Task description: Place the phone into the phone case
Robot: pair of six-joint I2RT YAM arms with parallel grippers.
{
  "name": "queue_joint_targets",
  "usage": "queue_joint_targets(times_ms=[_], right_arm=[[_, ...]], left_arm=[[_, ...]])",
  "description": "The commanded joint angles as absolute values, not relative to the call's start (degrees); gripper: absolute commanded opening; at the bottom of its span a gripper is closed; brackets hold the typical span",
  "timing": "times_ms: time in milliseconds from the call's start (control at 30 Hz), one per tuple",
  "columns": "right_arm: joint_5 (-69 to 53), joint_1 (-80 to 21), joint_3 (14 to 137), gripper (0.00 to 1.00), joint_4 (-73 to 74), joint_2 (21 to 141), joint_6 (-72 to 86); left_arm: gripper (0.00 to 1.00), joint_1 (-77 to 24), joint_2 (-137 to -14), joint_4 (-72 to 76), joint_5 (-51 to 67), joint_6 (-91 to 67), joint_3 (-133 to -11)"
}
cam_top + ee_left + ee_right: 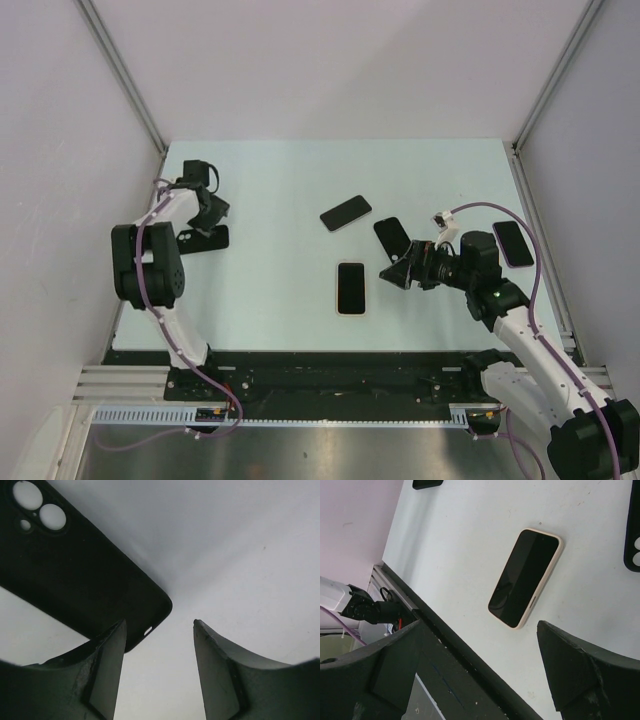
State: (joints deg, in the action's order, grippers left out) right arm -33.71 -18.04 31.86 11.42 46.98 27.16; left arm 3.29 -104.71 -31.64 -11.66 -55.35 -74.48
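Observation:
A black phone case [75, 565] with round camera cut-outs lies flat at the table's far left [204, 240]. My left gripper [159, 630] is open and empty, hovering just over the case's near corner [210, 222]. A phone with a cream rim [351, 288] lies screen up at the table's middle, and also shows in the right wrist view [526, 577]. My right gripper [397, 272] is open and empty, just right of that phone and above the table [480, 630].
A second black case [392, 236] lies beside the right gripper; its edge shows in the right wrist view [633, 545]. A dark phone [346, 212] lies at the centre back. A purple-rimmed phone [512, 243] lies at the right edge. Walls enclose the table.

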Motion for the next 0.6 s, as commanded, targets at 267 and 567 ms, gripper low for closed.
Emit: queue_joint_targets(times_ms=[267, 567], right_arm=[[-33.3, -18.5, 34.2, 0.98, 11.6, 46.9, 25.8], [-30.3, -18.0, 34.1, 0.98, 12.5, 49.0, 25.4]], left_arm=[[0.59, 3.7, -115.9, -35.4, -12.4, -52.9, -84.1], [0.43, 3.6, -118.3, -35.9, -8.4, -45.9, -84.6]])
